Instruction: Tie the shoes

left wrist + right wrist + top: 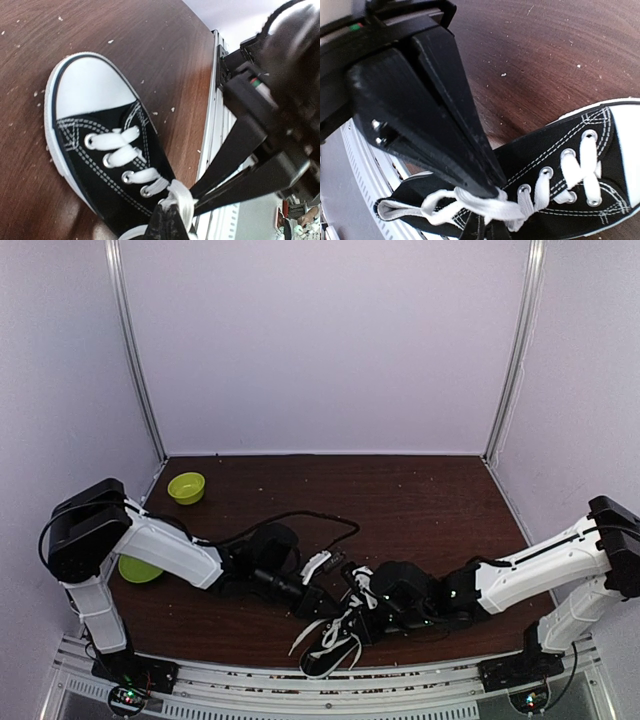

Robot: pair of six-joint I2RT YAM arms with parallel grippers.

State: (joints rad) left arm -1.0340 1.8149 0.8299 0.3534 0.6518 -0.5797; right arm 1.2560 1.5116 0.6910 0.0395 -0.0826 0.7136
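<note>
**A:** At the jaw tips, what?

**B:** One black low-top canvas sneaker (80, 145), lying on the brown table (100, 30). White toe cap (87, 87), white rubber sole (49, 105), white stitching, metal eyelets. Points its toe away from both tips.

**A:** And the laces (117, 156)?

**B:** White and flat. Cross four eyelet rows, then bunch up loose at the throat, right where the two tips meet. Loose ends trailing off beside the shoe in the top view.

**A:** Left gripper (192, 200)?

**B:** Pinched tight on a strand of that bunch, just past the last eyelets. Carried on the left arm (170, 545), stretched low and inward over the table.

**A:** Right gripper (495, 191)?

**B:** Likewise closed hard on lace at the same bunch. Sits close beside the left tip, almost nose to nose above the throat. Carried on the right arm (530, 575), also low and extended inward, opposite the left.
</note>
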